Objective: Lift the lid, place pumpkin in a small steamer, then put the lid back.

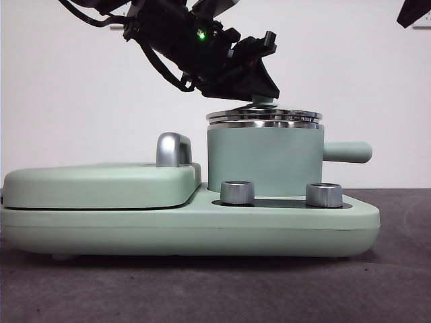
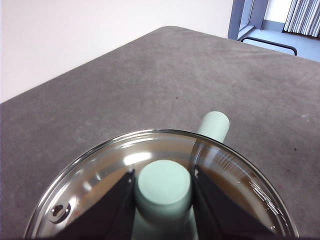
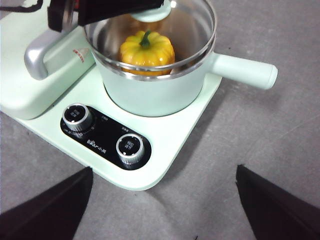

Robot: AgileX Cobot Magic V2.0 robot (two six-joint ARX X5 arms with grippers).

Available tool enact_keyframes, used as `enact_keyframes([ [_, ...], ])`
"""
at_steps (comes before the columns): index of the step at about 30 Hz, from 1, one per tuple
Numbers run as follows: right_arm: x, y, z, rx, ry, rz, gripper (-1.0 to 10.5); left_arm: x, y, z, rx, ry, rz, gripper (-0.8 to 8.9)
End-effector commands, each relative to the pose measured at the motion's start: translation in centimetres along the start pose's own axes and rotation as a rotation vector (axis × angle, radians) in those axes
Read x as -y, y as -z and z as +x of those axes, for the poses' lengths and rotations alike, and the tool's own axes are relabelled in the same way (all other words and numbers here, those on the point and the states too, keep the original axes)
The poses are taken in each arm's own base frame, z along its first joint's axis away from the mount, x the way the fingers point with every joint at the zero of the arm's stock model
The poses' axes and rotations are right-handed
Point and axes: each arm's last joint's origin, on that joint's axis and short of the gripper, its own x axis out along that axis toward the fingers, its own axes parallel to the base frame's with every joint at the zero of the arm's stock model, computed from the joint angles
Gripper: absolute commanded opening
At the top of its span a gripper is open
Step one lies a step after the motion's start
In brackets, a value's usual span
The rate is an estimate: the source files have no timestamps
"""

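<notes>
holding: my left gripper clenches the lid knob
lid vs small steamer: level, just above rim
right gripper: released, waiting

Clear glass lid with shiny steel rim; glossy pumpkin; matt green steamer; rough grey tabletop

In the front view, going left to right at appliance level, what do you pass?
Flat griddle cover → chrome handle → left dial → right dial → the small steamer's side handle.
</notes>
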Motion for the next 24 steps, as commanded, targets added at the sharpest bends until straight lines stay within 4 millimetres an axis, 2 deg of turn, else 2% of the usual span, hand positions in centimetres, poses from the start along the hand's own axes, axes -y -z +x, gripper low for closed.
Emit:
enact_keyframes([
  [1, -0.1, -0.1, 0.0, 0.003, -0.001, 0.015, 4.4, 0.2, -1.1, 0.5, 0.061, 0.005, 0.024, 0.11],
  [21, -0.1, -0.2, 0.0, 0.006, 0.001, 0.014, 4.4, 0.3, 0.5, 1.0, -0.051, 0.019, -0.004, 0.13],
  [24, -0.1, -0.2, 0.0, 0.006, 0.001, 0.014, 4.4, 0.3, 0.5, 1.0, -0.058, 0.02, -0.014, 0.68],
])
